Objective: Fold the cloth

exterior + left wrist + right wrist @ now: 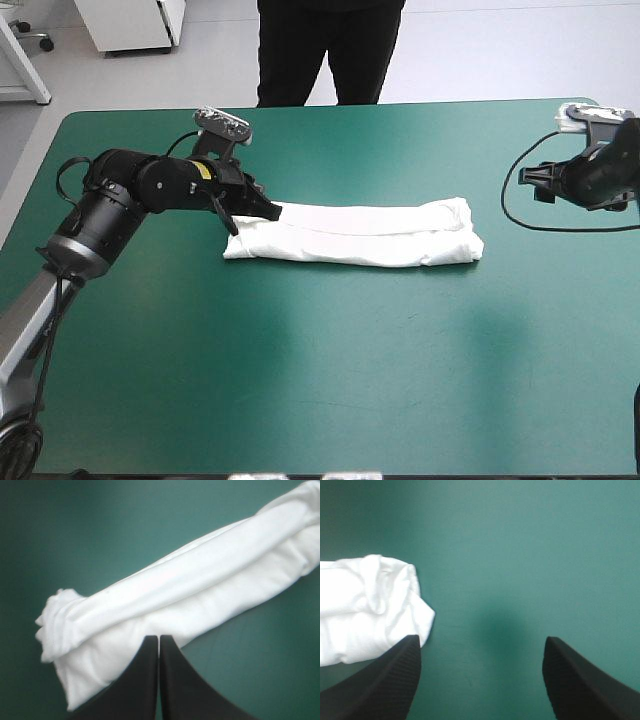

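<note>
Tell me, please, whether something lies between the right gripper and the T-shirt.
Nothing visible does. The right gripper is open, and the end of the T-shirt lies just ahead of one of its fingers. Only the bare teal-green cover shows around them.

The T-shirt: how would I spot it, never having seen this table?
Start with the big teal-green table. Just beyond its middle lies the T-shirt, folded into a long narrow band running left to right, with the left gripper shut above its left end. Nothing else lying there is white or soft.
</note>
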Robot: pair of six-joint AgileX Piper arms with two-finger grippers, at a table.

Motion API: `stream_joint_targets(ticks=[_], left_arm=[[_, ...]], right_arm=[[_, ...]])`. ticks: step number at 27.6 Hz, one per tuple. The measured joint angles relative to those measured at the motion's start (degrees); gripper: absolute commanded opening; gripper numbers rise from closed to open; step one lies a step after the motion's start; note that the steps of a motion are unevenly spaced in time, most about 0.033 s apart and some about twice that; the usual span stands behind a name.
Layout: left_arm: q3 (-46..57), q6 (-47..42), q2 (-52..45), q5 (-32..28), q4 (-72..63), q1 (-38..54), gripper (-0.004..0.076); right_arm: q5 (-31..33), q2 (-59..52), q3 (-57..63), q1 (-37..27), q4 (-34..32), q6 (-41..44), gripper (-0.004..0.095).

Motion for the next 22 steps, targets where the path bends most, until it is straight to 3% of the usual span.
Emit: stream_joint_targets(ticks=[6,13,22], left_arm=[[-5.49,2.61,11.66,-0.83,-8.57,-0.9,-0.0009],[-10.52,-0.06,27.07,-1.21,-8.64,-6.0,-0.0009],[-15.96,-4.87,37.39,0.04,-4.56,-8.47,-0.0009]], right_arm=[[0.22,0.68,0.0,-8.11,16.59,-13.41,0.0648],[0.02,1.6,1.54,-8.55,19.91,-17.53,0.0648],[-0.64,5.0,7.69,-8.25,26.3,-26.58,0.0649]])
